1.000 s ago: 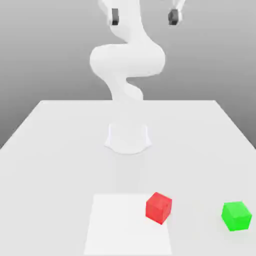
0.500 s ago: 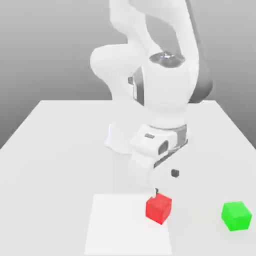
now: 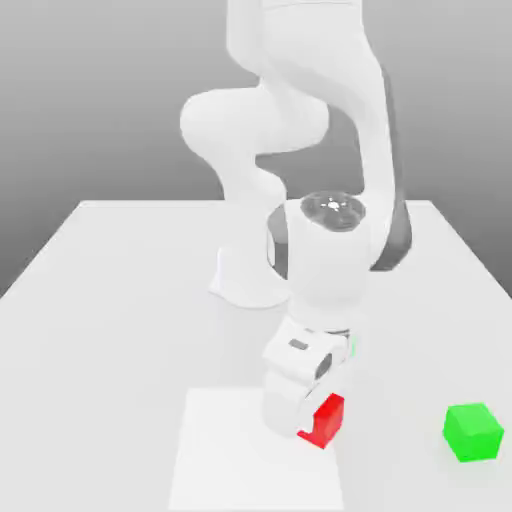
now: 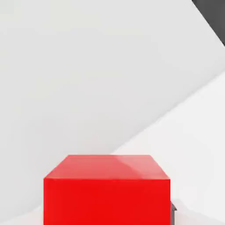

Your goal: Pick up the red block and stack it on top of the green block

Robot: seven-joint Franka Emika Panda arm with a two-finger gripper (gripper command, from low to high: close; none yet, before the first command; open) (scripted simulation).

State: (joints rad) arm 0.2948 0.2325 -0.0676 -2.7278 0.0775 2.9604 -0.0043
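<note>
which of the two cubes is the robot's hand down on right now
The small bright-red cube, on the paler square patch of the table. The matching bright-green cube sits alone toward the exterior view's right.

White table (image 3: 120, 290), red block (image 3: 327, 420), green block (image 3: 473, 432)

Red block (image 3: 325, 421), a matte cube, sits directly under the hand; green block (image 3: 473, 431), same-sized, rests well apart from it.
</note>
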